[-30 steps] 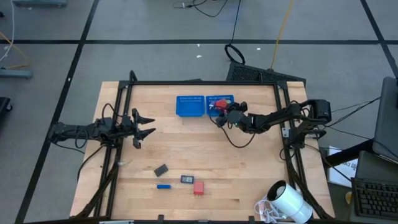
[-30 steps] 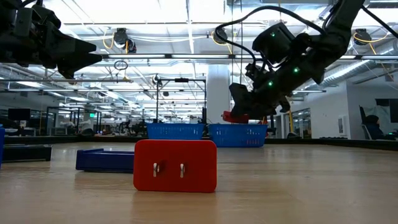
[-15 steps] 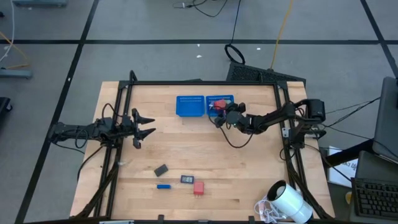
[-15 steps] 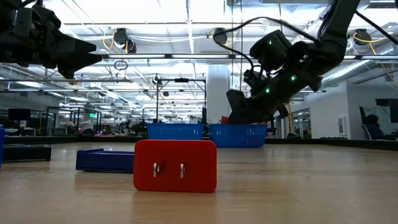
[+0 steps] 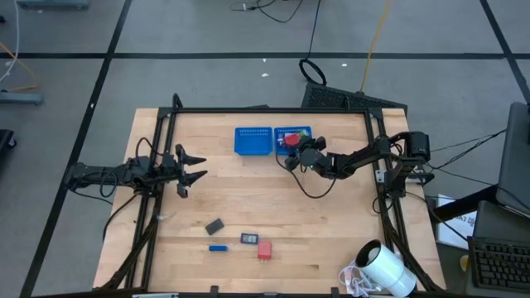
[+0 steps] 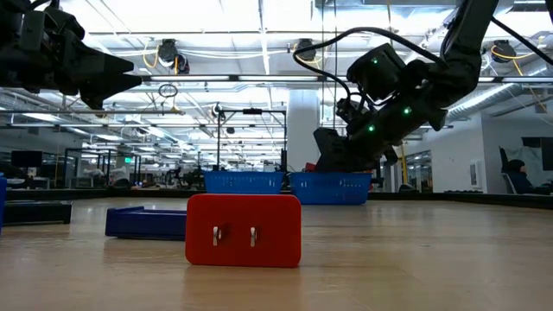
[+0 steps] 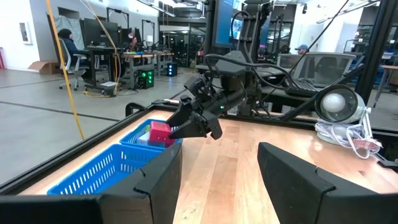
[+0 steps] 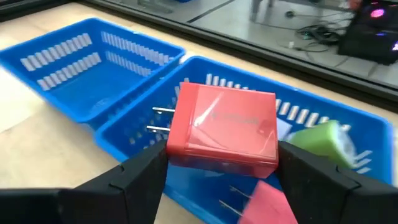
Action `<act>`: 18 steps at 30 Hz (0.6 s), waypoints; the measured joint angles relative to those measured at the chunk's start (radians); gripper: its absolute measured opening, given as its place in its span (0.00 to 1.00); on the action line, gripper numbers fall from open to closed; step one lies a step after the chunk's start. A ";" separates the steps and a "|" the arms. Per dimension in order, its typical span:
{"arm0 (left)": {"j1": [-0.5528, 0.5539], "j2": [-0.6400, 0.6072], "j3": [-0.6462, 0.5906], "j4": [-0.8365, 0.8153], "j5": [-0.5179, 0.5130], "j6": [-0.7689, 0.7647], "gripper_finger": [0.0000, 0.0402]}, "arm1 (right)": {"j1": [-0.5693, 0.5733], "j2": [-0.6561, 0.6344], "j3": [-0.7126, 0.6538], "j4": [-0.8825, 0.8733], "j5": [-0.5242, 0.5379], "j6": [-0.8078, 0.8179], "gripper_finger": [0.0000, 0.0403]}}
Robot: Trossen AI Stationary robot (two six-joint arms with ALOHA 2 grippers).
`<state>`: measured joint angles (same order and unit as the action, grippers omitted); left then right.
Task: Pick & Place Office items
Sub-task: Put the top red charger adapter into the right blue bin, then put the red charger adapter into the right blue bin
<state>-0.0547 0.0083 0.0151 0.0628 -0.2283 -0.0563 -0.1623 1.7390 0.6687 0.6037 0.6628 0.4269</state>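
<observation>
My right gripper [image 8: 222, 155] hovers over the right one [image 8: 155, 140] of the two blue mesh trays [image 5: 252, 141], shut on a red block [image 8: 224, 127] with two metal prongs. A green piece [image 8: 320, 140] and a pink piece [image 8: 267, 202] lie in that tray beneath it. More office items rest flat on the near table: a dark grey block [image 5: 215, 225], a blue one [image 5: 217, 247], a dark one [image 5: 248, 238] and a red one [image 5: 264, 250]. My left gripper [image 5: 195, 165] waits open at the table's left side. My right gripper pinches the red block between its two fingers, one fingertip [image 8: 158, 162] at the pronged side and the other at the opposite side [image 8: 273, 152]. The fingers come slanting down from the table's right. The block hangs clear above the pieces in the tray.
A big white cylinder [image 5: 389, 269] with a cord lies at the table's near right corner. A black frame [image 5: 265, 110] runs around the table's edges. Bare wood lies between the trays and the near items.
My right gripper has sunk with the red block from above the right tray down to about its rim, and has moved slightly toward the tray. The block stays between the fingers.
</observation>
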 joint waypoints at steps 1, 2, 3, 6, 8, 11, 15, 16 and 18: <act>0.000 0.000 0.000 0.000 0.000 0.000 0.53 | 0.000 0.000 0.000 0.004 -0.016 -0.003 0.69; 0.000 0.000 0.000 0.000 0.000 0.000 0.53 | 0.000 0.000 0.000 0.008 -0.037 -0.003 0.70; 0.000 0.000 0.000 0.000 0.000 0.000 0.53 | 0.000 0.000 0.000 0.013 -0.057 -0.002 0.71; 0.000 0.000 0.000 0.000 0.000 0.000 0.53 | -0.002 0.000 0.000 0.023 -0.092 -0.005 0.72; 0.000 0.000 0.000 0.000 0.000 0.000 0.53 | -0.002 0.000 0.000 0.024 -0.092 -0.005 0.73; 0.000 0.000 0.000 0.000 0.000 0.000 0.53 | -0.002 0.000 0.000 0.024 -0.092 -0.005 0.72; 0.000 0.000 0.000 0.000 0.000 0.000 0.53 | -0.002 0.000 0.000 0.034 -0.092 -0.032 0.71; 0.000 0.000 0.000 0.000 0.000 0.000 0.53 | -0.002 0.000 0.000 0.040 -0.092 -0.044 0.71; 0.000 0.000 0.000 0.000 0.000 0.000 0.53 | -0.002 0.000 0.000 0.062 -0.092 -0.062 0.71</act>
<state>-0.0547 0.0082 0.0151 0.0628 -0.2283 -0.0563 -0.1642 1.7390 0.6685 0.6654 0.5707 0.3646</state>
